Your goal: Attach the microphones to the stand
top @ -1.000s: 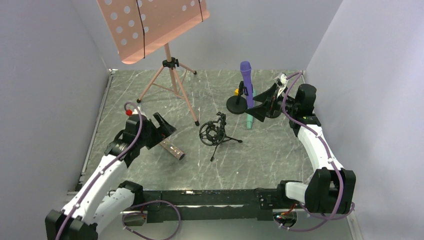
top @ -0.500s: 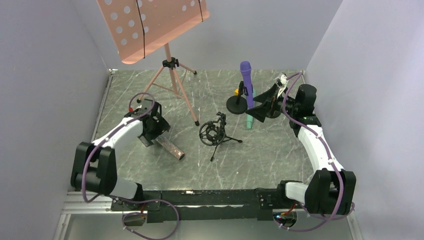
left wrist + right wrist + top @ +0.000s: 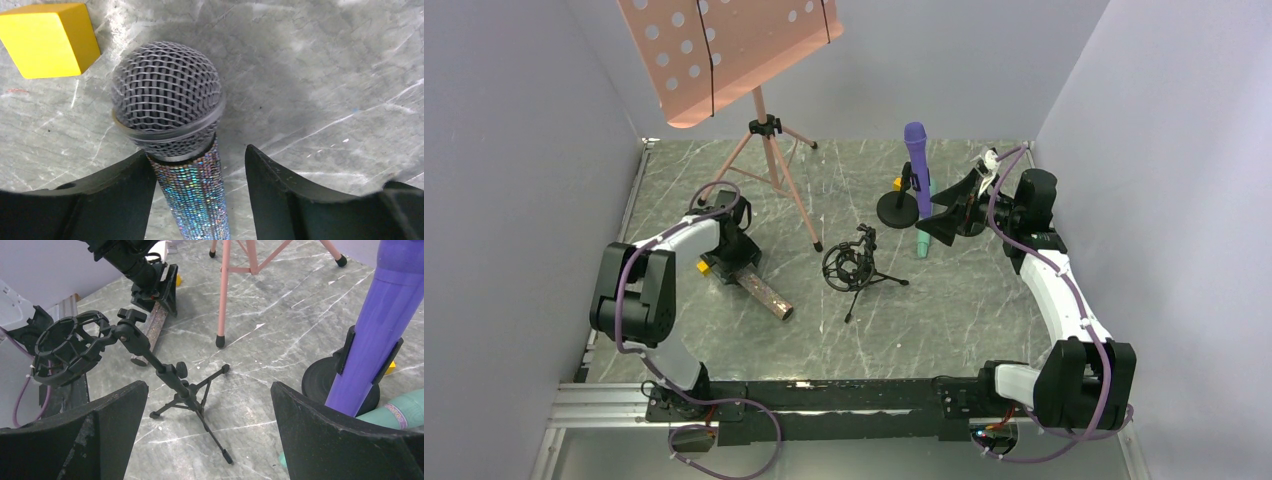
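Grey marbled bench [image 3: 984, 300]. Lying on it: glittery bronze microphone [image 3: 762, 293] at left, a yellow cube [image 3: 703, 266] just beside its mesh head; mint-green microphone [image 3: 922, 243] at right, beside the round-base stand [image 3: 897, 208]. Standing: pink music-stand tripod [image 3: 769, 165] at rear, black shock-mount tripod stand [image 3: 852, 266] at centre.

A grey marble-patterned tabletop [image 3: 984, 300] with white veins is boxed in by 3 plain, pale lavender-grey walls: a left wall [image 3: 514, 150], a far wall [image 3: 944, 60] and a right wall [image 3: 1164, 150]. A pink music stand [image 3: 724, 50] with a perforated desk stands on its tripod near the far-left corner. An aluminium rail [image 3: 604, 400] runs along the near edge. The light is even and soft.
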Action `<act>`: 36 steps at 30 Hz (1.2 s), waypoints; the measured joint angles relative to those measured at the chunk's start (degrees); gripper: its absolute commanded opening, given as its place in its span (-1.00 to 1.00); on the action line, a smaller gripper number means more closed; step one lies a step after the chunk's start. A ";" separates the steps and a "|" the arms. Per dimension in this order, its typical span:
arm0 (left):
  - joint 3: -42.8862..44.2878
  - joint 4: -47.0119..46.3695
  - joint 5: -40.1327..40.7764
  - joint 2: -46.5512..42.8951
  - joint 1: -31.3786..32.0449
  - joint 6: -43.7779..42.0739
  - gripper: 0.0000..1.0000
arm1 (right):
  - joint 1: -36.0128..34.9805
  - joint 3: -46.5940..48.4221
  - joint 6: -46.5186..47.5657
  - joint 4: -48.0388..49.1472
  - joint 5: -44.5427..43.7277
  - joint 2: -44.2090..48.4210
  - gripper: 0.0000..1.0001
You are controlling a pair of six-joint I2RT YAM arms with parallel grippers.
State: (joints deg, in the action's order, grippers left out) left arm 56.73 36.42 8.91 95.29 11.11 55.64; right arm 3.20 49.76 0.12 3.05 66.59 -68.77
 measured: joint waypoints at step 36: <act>-22.99 -17.05 -28.68 -48.17 -2.51 -26.29 -1.00 | 0.00 0.00 0.98 -0.04 -0.02 0.00 0.99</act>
State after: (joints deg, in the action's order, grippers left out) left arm 33.74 19.38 -19.77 47.11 8.60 29.34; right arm 3.20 49.76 1.10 3.01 66.57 -68.77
